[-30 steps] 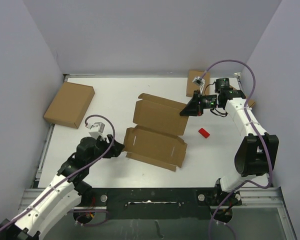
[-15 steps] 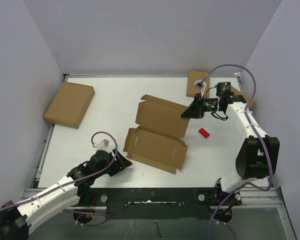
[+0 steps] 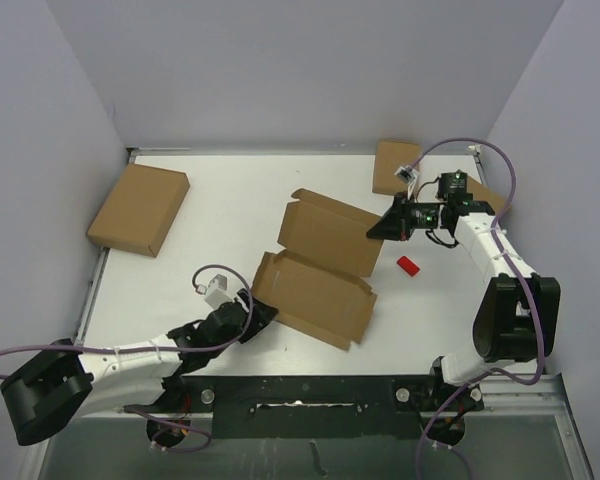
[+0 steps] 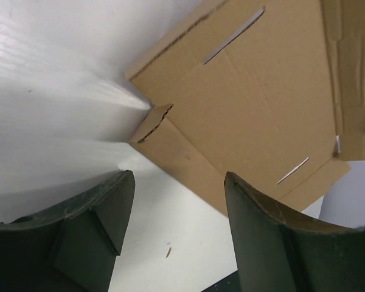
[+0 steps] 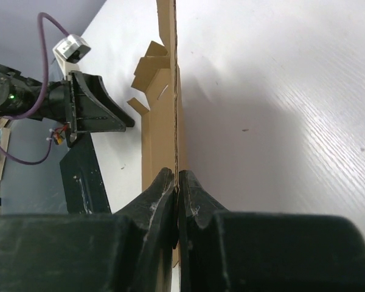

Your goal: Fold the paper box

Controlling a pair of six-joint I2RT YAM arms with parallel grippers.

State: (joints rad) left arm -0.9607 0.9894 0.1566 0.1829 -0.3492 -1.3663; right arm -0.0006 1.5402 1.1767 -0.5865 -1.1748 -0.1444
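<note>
White counter (image 3: 210, 230), pale lilac walls on three sides, and right in the middle lies the paper box (image 3: 320, 275), opened out: one slitted panel toward the near edge, the lid panel on its far side.

Over at the box's right, the right pincer (image 3: 377, 230) is clamped shut on the edge of that lid panel. The wrist view has the card edge-on, pinched between the two dark fingers (image 5: 161, 191), throwing a shadow across the counter.

At the box's near-left corner, the left pincer (image 3: 263, 316) sits low by the counter, jaws standing apart. Its own camera looks straight at the torn corner of the card, with thin slits in the panel beyond. Both fingers (image 4: 103, 207) are short of the card, nothing between them, no contact.

Around the box: a larger brown box (image 3: 138, 208) well off to its left, a small brown box (image 3: 395, 165) beyond its far-right corner, another one (image 3: 492, 200) partly hidden behind the right arm, and a small red object (image 3: 409, 264) just to its right.
</note>
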